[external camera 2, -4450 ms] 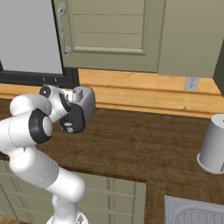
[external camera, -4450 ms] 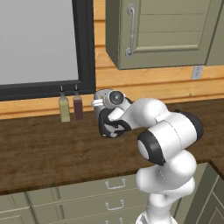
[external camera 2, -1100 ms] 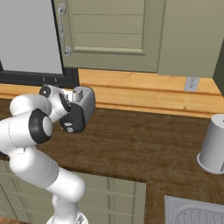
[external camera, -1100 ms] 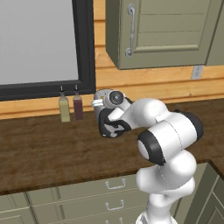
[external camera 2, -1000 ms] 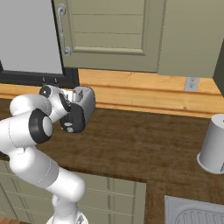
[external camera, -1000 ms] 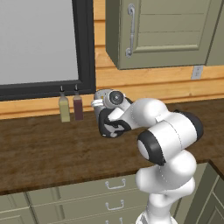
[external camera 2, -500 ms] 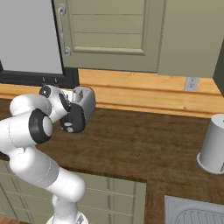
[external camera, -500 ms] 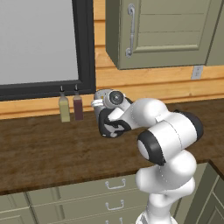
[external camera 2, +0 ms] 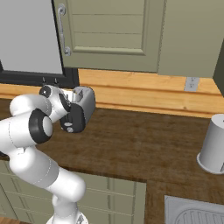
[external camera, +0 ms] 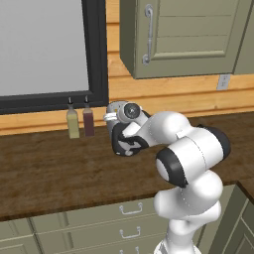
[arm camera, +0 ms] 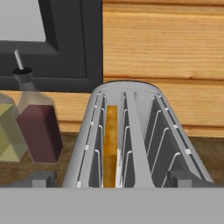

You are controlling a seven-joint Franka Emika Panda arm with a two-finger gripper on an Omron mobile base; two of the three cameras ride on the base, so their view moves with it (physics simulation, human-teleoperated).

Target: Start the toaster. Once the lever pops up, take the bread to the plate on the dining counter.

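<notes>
Dark wood-grain countertop [external camera: 44,173] in our left base view is showing nothing shifting: we are keeping the gripper [external camera: 128,145] parked at the small silver two-slot toaster [external camera 2: 85,104], likewise in our right base view. Through the hand view, our wide-open fingers [arm camera: 43,179] are flanking it, and the tan bread slice [arm camera: 111,144] is sitting low in the left slot, so we are probably waiting for the pop.

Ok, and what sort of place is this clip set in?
Almost certainly a rendered home kitchen: a toaster with bread in one slot stands on a dark wood counter, under olive wall cabinets, with drawers below and a sink corner nearby.
</notes>
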